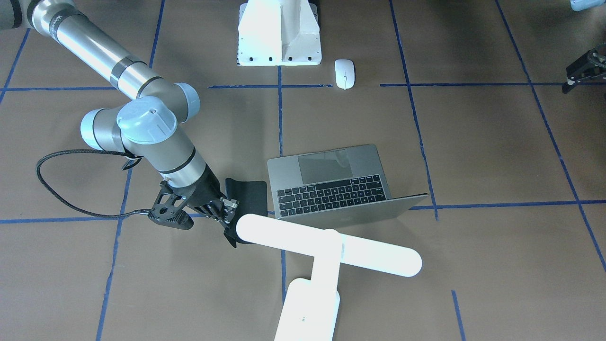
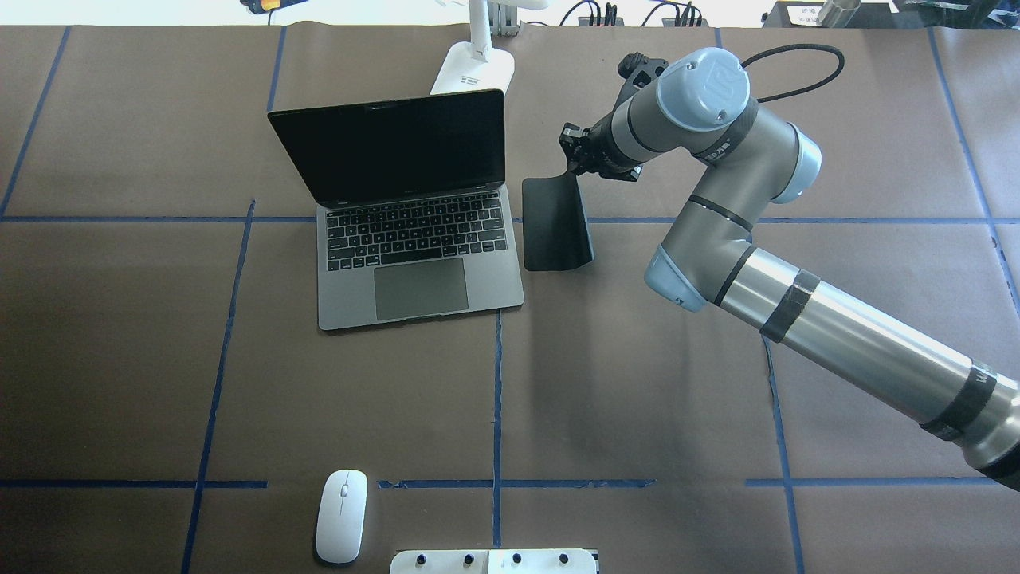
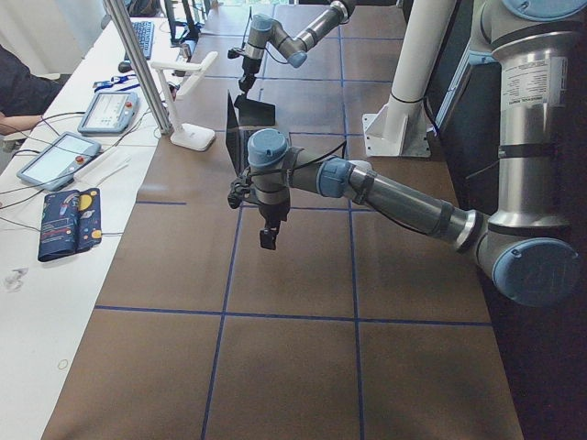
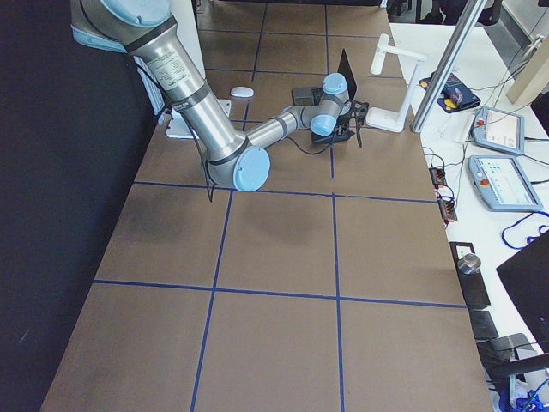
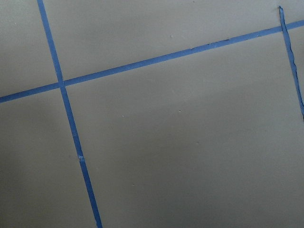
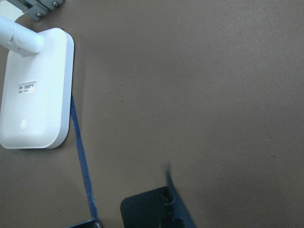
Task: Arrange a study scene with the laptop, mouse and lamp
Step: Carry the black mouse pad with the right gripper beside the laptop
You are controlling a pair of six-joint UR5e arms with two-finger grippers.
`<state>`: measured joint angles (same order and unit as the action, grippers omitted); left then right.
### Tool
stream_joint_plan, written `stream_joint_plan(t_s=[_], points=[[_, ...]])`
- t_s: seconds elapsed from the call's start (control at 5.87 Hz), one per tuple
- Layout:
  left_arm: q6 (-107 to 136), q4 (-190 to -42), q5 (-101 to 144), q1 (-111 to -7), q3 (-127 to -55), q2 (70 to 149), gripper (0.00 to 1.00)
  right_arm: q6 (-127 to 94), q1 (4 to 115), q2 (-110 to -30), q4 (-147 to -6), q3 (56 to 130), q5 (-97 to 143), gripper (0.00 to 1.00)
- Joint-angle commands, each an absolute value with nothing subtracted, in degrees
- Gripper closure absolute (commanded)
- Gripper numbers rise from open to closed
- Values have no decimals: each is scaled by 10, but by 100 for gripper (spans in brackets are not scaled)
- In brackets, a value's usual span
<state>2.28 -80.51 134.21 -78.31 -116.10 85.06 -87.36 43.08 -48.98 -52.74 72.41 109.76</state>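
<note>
Right hand [image 2: 582, 163] is seen pinching the far edge of the black mat [image 2: 554, 227], set at 3 o'clock of the open laptop [image 2: 414, 263], judged as a bed for the mouse [image 2: 342, 514], which lies well apart at 7 o'clock on the table [image 2: 637, 383]. The lamp [image 1: 326, 246], at the laptop's 12 o'clock, is shown whole in the left and right views; in the front-facing view the left hand [image 1: 584, 68] is glimpsed, its state not to be told.

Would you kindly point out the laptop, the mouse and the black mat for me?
laptop [image 2: 421, 288]: overhead exterior view, on its trackpad.
mouse [image 2: 341, 516]: overhead exterior view, middle of its white top.
black mat [image 2: 554, 231]: overhead exterior view, on its flat middle.
</note>
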Motion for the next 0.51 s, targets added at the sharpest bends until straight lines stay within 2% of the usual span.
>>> stream_joint_plan(t_s=[0.0,0.17,0.34], points=[[23,-804,1342,-783,-1161,852,0,-869,427,-498,-531,736,1104,1],[24,-805,1342,-782,-1163,855,0,-843,459,-507,-551,748,1156,0],[74,-810,1340,-780,-1185,858,0,-742,508,-513,-641,771,1229,0]])
